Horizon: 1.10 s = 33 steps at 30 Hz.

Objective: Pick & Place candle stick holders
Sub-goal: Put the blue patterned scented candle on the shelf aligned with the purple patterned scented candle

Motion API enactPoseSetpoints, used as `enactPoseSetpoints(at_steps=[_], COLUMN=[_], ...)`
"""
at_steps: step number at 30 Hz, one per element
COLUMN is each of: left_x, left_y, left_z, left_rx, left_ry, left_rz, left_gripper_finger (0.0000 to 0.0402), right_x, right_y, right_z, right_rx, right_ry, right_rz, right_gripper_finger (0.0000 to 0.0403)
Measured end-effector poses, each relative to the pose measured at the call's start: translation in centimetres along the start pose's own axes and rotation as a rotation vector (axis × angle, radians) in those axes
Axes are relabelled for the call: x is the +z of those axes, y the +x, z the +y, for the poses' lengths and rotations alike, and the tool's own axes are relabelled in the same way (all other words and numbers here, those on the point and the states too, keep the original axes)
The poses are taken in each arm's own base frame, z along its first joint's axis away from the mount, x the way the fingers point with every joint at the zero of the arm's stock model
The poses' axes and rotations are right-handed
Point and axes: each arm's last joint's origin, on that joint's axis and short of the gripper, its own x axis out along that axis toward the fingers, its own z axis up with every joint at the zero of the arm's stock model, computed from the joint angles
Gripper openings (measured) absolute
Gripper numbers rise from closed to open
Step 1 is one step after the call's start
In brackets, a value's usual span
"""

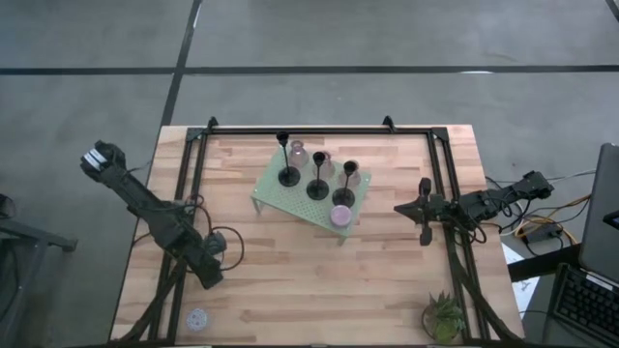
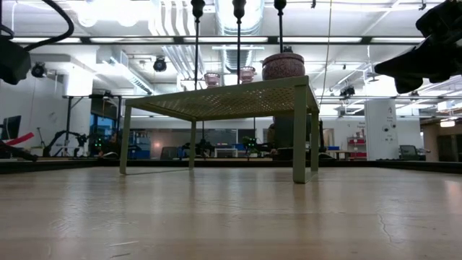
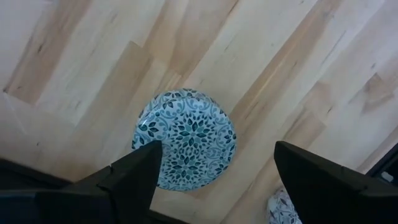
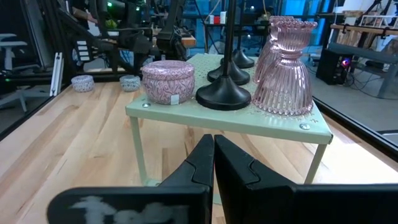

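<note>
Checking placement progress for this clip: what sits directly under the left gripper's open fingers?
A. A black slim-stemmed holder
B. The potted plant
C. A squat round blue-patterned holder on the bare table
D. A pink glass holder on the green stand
C: the left wrist view shows the blue-patterned holder lying on the wood table between the open fingers of the left gripper.

A squat round candle holder (image 3: 185,138) with a blue-and-white floral mosaic pattern on top sits on the pale wooden table (image 3: 298,74), seen from straight above. The left gripper (image 3: 214,171) hangs over it with its two dark fingers (image 3: 134,174) spread wide, one overlapping the holder's edge in the picture and the other well clear on the opposite side, so nothing is gripped. At the frame's edge, beside the far finger, a sliver of a second patterned holder (image 3: 281,208) peeks out.
</note>
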Motion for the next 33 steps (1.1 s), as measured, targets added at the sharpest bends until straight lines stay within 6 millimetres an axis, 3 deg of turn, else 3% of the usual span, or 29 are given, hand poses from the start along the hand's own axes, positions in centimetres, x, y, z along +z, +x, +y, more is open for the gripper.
enactPoseSetpoints(at_steps=[16,33], left_x=[0.0,0.0], left_y=[-0.4,2.2], left_z=[0.8,-0.4], left_rx=[0.088,0.161], left_ry=[0.022,0.010], left_rz=[-0.055,-0.003], left_gripper_finger=[0.0314,0.0315], right_x=[0.0,0.0], right_y=[0.0,0.0], right_z=[0.0,0.0], right_rx=[0.000,0.000], right_ry=[0.000,0.000], right_rz=[0.000,0.000], right_gripper_finger=[0.0008,0.0008])
